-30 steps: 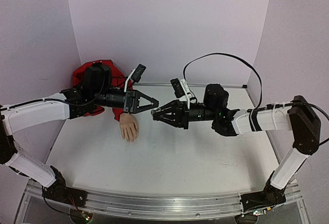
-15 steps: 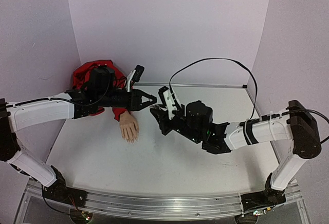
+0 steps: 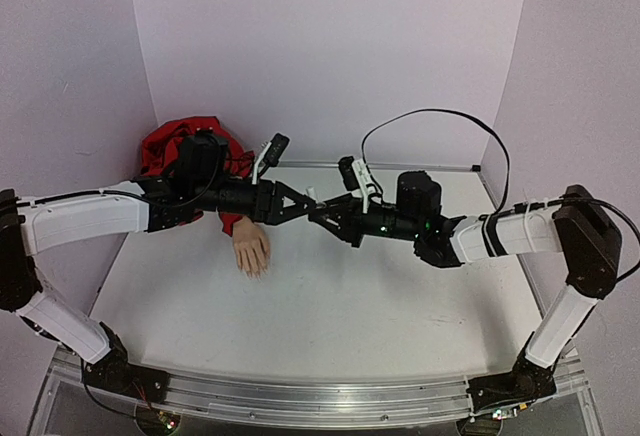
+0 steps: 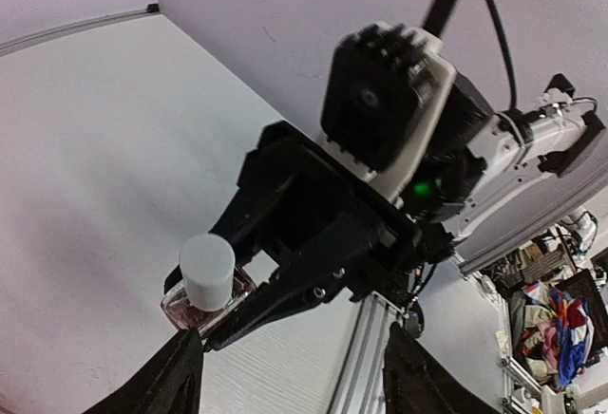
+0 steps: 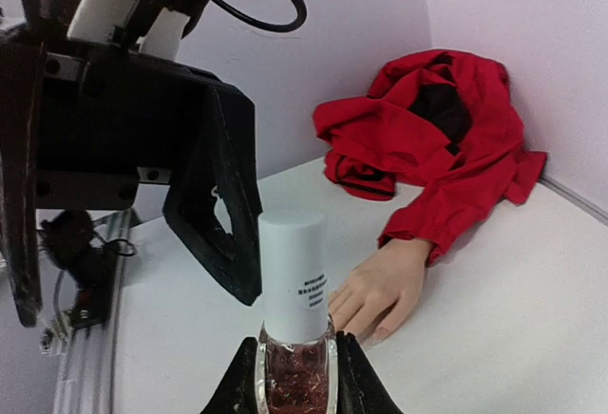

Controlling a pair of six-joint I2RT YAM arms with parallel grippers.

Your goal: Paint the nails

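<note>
My right gripper [image 3: 320, 212] is shut on the glass body of a small pinkish polish bottle [image 5: 293, 281] with a white cap, and holds it in mid-air above the table. My left gripper [image 3: 300, 201] faces it, open. The cap [image 4: 207, 272] sits just beyond one of its fingertips [image 4: 185, 357] and is not gripped. In the right wrist view, the left gripper's black fingers [image 5: 228, 196] stand behind the cap. The flesh-coloured mannequin hand [image 3: 250, 249] lies palm down on the table below the left gripper. Its nails [image 5: 380, 331] are barely visible at the fingertips.
The hand's red sleeve runs into a heap of red fabric [image 3: 185, 141] in the back left corner. A black cable [image 3: 440, 116] loops above the right arm. An aluminium rail [image 3: 300, 396] runs along the near table edge. Pale walls close the back and sides.
The left gripper is still open. The right arm dipped and twisted half a second ago, and now holds the bottle level again at the left gripper's fingertips.
</note>
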